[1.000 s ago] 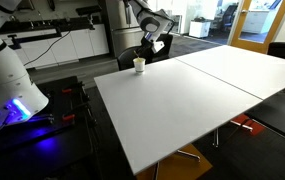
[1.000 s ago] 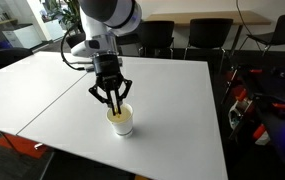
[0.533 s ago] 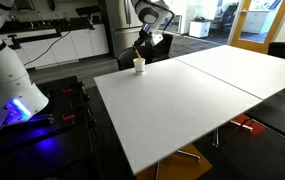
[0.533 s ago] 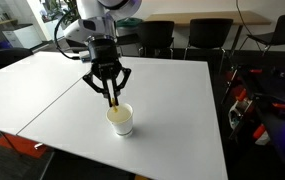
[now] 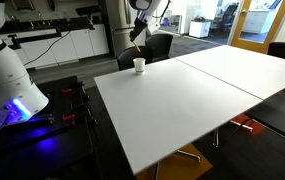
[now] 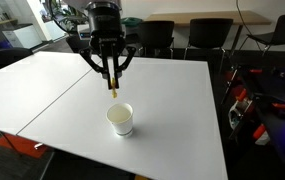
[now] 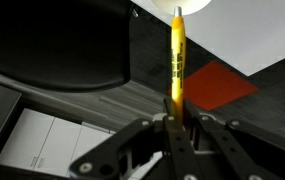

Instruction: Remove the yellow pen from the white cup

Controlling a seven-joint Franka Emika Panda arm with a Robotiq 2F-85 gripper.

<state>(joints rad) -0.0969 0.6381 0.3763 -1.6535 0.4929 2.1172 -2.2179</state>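
Observation:
The white cup [image 6: 120, 119] stands near the table's front edge in an exterior view, and at the far corner of the table [image 5: 139, 64] in the other. My gripper [image 6: 110, 72] hangs well above the cup, shut on the yellow pen [image 6: 112, 84], which slants down and is clear of the rim. In the wrist view the pen [image 7: 178, 58] runs upward from between the closed fingers [image 7: 187, 128] toward the cup's rim [image 7: 180, 5] at the top edge. In the far exterior view the gripper [image 5: 139, 30] is small and the pen is only a thin yellow line.
The big white table [image 6: 72, 90] is made of two tops joined by a seam. Black chairs [image 6: 160, 38] stand behind it, one [image 5: 158, 46] close to the cup's corner. A red patch of floor [image 7: 218, 85] shows in the wrist view. My own base [image 5: 7, 70] stands aside.
My gripper has risen from just over the cup to well above it, and the yellow pen has come out of the cup with it.

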